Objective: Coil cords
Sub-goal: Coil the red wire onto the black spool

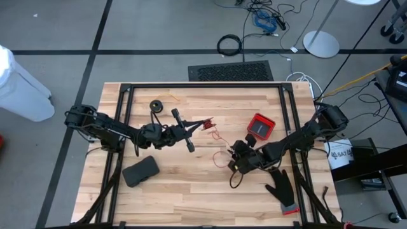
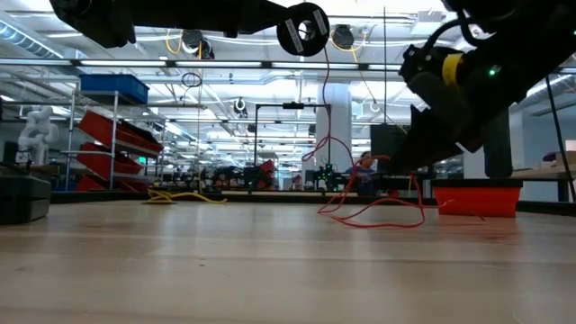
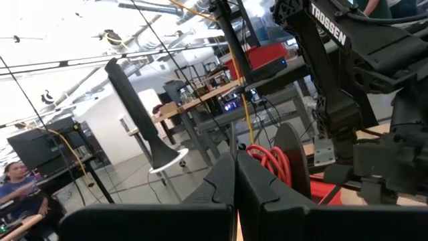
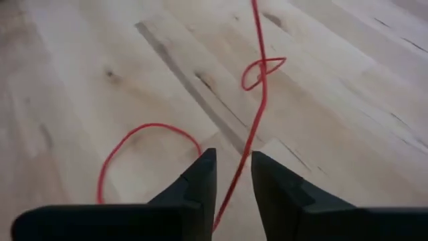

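Wooden desk (image 1: 191,184), workshop behind. Left gripper (image 1: 191,130) near desk centre, pressed shut on spool (image 2: 303,29), lifted so red cord (image 4: 257,114) hung clear for winding. Right gripper (image 4: 232,175) just right of centre, slightly spread astride red cord, guiding slack.

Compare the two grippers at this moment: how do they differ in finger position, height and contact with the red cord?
The left gripper has its fingers pressed shut, while the right gripper shows a gap between its fingers. The left gripper is raised above the table beside a spool partly wound with red cord; the right gripper is low over the wood. The cord runs through the right gripper's gap, whereas the left gripper's own contact with it is unclear. Both have dark fingers.
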Controlling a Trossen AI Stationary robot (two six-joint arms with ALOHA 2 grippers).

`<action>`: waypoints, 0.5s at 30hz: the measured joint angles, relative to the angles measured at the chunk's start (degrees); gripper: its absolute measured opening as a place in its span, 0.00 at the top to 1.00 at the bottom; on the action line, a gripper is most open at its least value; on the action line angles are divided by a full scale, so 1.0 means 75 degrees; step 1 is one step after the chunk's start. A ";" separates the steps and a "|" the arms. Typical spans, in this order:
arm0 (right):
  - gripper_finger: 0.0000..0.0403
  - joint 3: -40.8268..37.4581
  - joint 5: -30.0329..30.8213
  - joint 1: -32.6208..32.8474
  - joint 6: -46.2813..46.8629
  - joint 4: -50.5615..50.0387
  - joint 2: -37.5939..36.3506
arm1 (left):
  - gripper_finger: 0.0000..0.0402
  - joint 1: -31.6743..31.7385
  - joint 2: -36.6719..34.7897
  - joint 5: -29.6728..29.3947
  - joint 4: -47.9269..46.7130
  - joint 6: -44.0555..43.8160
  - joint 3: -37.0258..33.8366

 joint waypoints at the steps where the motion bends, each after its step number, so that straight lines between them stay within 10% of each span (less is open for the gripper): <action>1: 0.80 0.0000 -0.0012 0.0033 0.0002 -0.0021 -0.0017 | 1.00 0.0000 0.0000 0.0000 0.0000 0.0000 0.0000; 10: 0.99 0.0000 -0.0858 0.0048 0.0211 -0.0576 0.0014 | 1.00 0.0000 0.0000 0.0000 0.0000 0.0000 0.0000; 15: 1.00 0.0009 -0.3057 0.0355 0.0199 -0.0574 0.0002 | 1.00 0.0003 0.0000 0.0000 0.0000 0.0000 0.0000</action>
